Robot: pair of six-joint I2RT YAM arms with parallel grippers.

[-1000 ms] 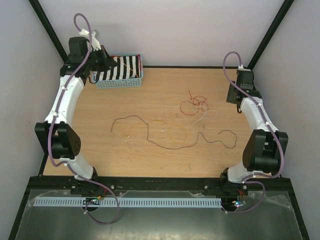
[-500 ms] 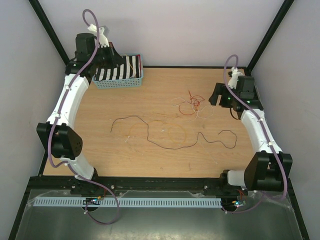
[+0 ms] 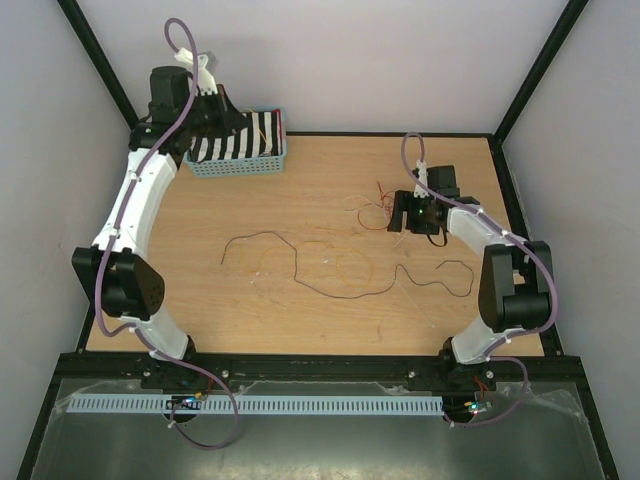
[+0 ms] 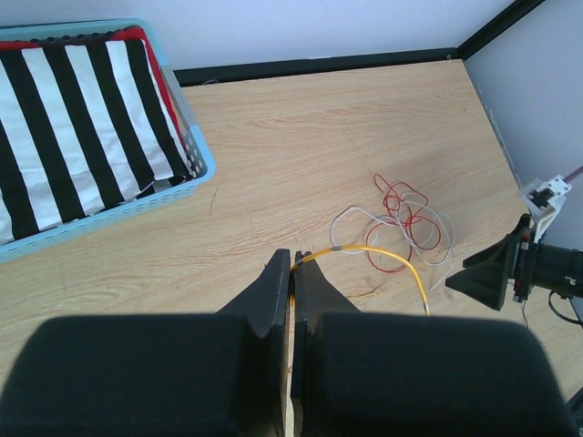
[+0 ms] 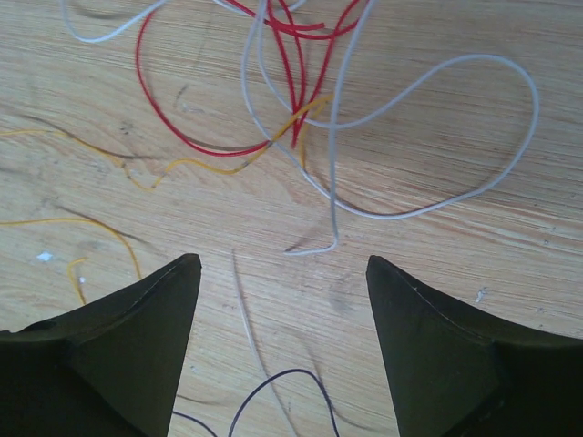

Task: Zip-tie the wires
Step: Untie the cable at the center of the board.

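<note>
Left jaws first: clamped all the way shut, fingertips (image 4: 278, 275) pressed flat together. A yellow strand (image 4: 364, 246) pokes out from right between the tips and arcs off to the right, so that side is pinching the strand and nothing else. They hang above the back-left corner, over a blue basket (image 4: 202, 164) with a black-and-white striped cloth (image 4: 73, 118) in it.

Right jaws: spread wide, nothing between them, not touching anything. They hover low over the worktop (image 5: 55, 82), pointed at the little tangle (image 3: 383, 205). Just past the tips is the loose end of a white wire (image 5: 437, 202), which loops around and crosses a red wire (image 5: 173, 127). A thin orange wire (image 5: 214, 167) runs through the same knot and off to the left. A black wire (image 5: 273, 387) curls in at the near edge of that view, between the two fingers.

From the overhead cam, the wires all lie loose on the worktop, spread out and not gathered. The red-and-white tangle sits right of centre, just beside my right jaws. The long black wire squiggles across the middle toward the right side, and the faint orange loops (image 3: 345, 262) lie around its middle stretch. The basket is well apart from all of that.
</note>
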